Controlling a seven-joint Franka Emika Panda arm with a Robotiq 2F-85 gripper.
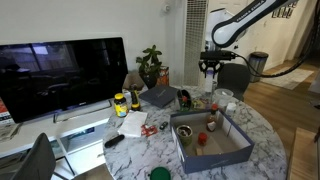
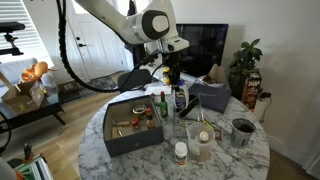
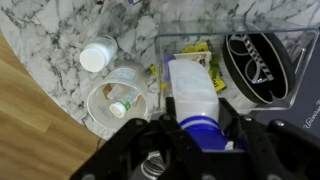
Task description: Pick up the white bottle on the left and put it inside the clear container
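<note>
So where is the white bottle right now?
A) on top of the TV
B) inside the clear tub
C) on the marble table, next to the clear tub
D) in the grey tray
C: in the wrist view the white bottle stands on the marble table beside the clear container, outside it.

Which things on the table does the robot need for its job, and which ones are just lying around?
For the job:
- white bottle
- clear container, right beside it
- gripper, up above the table

Just lying about:
- grey tray with small things in it
- dark cup
- yellow-labelled jar
- plant
- TV
</note>
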